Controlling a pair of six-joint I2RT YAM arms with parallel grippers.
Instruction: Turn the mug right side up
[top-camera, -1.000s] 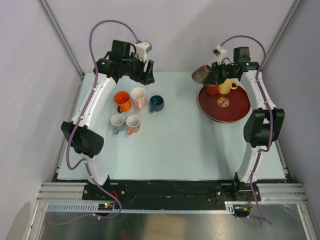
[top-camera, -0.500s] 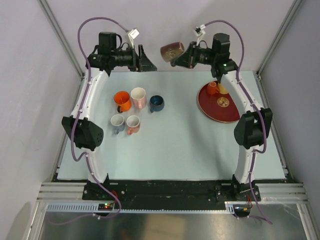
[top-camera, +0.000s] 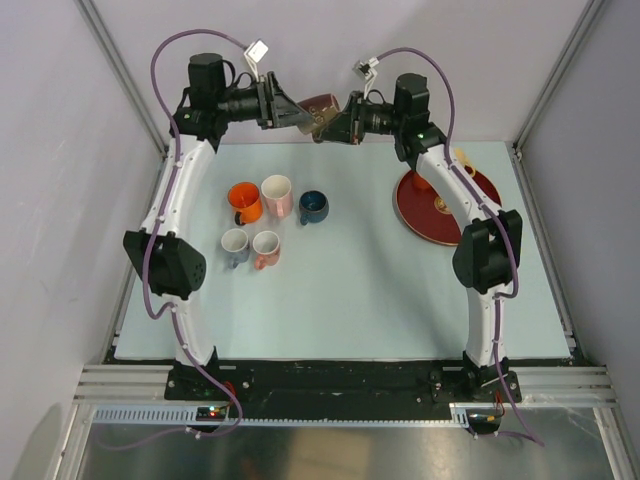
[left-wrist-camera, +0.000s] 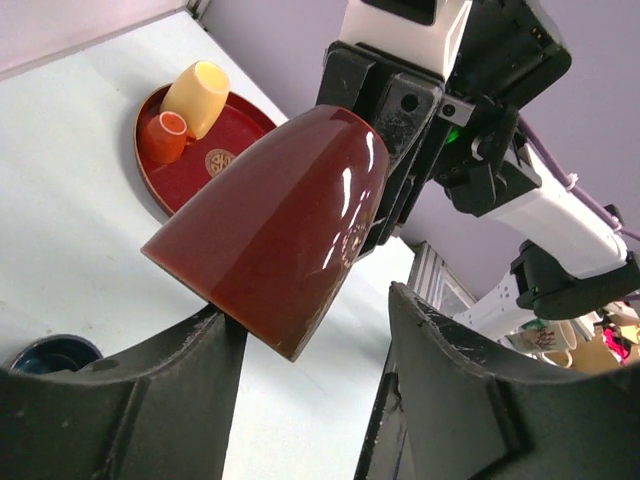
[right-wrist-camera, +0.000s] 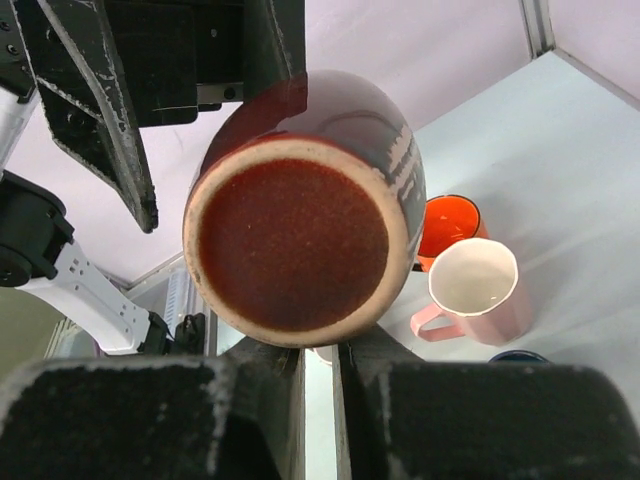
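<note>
Mug (left-wrist-camera: 275, 235) is clamped in the right gripper (right-wrist-camera: 320, 350), long axis lying left-right. Left gripper (left-wrist-camera: 312, 312) fingers are spread, flanking its left end.

No view catches the handle or mouth of the maroon mug (left-wrist-camera: 275, 225); wrist cams only get a sliver of the dark blue mug (left-wrist-camera: 45, 352).

light: bright, even and soft, seems to come from overhead
shadows: barely any, just faint soft ones on the pale table (top-camera: 350, 290)
glare: white streaks on the glossy side of the brown mug (left-wrist-camera: 270, 230), left wrist view
focus: top view is sharp; left gripper fingers (left-wrist-camera: 470, 400) look soft, right gripper fingers (right-wrist-camera: 110, 420) are blurry dark blobs along the bottom edge
</note>
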